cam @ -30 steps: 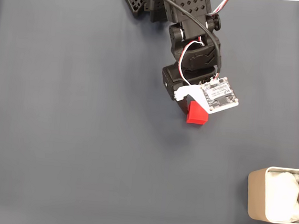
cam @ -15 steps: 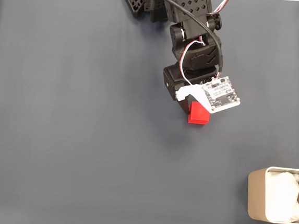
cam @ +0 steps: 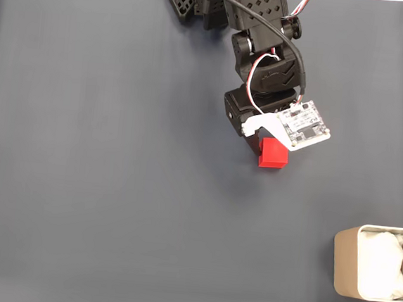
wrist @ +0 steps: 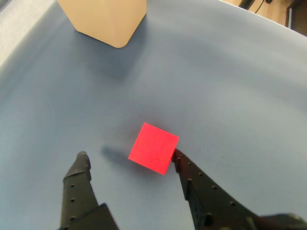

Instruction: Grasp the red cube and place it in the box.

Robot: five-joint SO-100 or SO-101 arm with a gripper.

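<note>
In the wrist view the red cube [wrist: 153,147] lies on the grey-blue mat, one corner touching the inner side of the right finger [wrist: 192,179]. The left finger [wrist: 80,167] stands well clear of it, with bare mat between. My gripper [wrist: 129,154] is open around the cube. The fixed view shows the red cube [cam: 273,154] poking out from under the arm's wrist and its white circuit board [cam: 301,128], which hide the fingers. The beige box [cam: 341,269], with white soft material inside, sits at the lower right edge. In the wrist view the box [wrist: 103,19] is at the top.
The black arm [cam: 257,36] reaches down from its base at the top middle of the fixed view. A dark grey mat [cam: 114,186] covers the table. A wooden strip and cables show past the mat's far right corner [wrist: 276,14].
The wrist and gripper have shifted slightly right in the fixed view, and the red cube has shifted right with them. The box has not moved.
</note>
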